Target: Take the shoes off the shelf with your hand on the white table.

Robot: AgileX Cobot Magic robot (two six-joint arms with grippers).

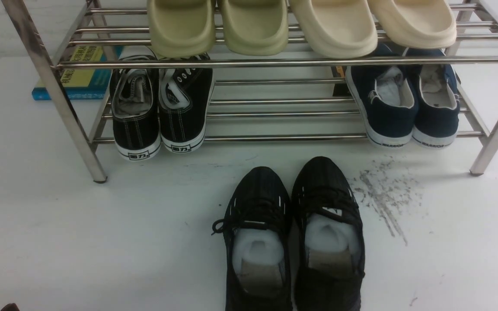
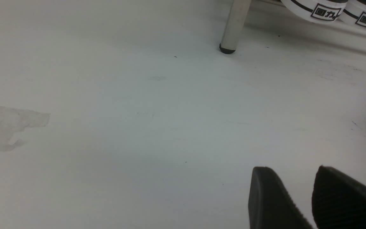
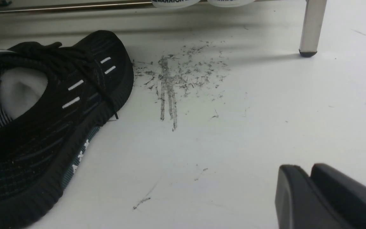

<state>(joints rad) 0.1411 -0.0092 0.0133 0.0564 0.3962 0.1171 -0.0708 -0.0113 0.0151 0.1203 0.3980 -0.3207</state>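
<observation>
The black mesh sneakers [image 1: 294, 242] are seen set down on the white table [image 1: 80, 242], in front of the chrome shoe rack [image 1: 50, 73], off its rods. Left gripper [image 2: 300, 190]: its jaws are parted by a clear gap, nothing between them, bare table ahead. Right gripper [image 3: 308, 187]: its pads [image 3: 289, 190] are nearly touching, nothing held, the nearer sneaker well off to one side. A stray sweep could nudge that shoe toward the scuff marks [image 3: 176, 79] or clip the rack leg [image 3: 311, 28].
</observation>
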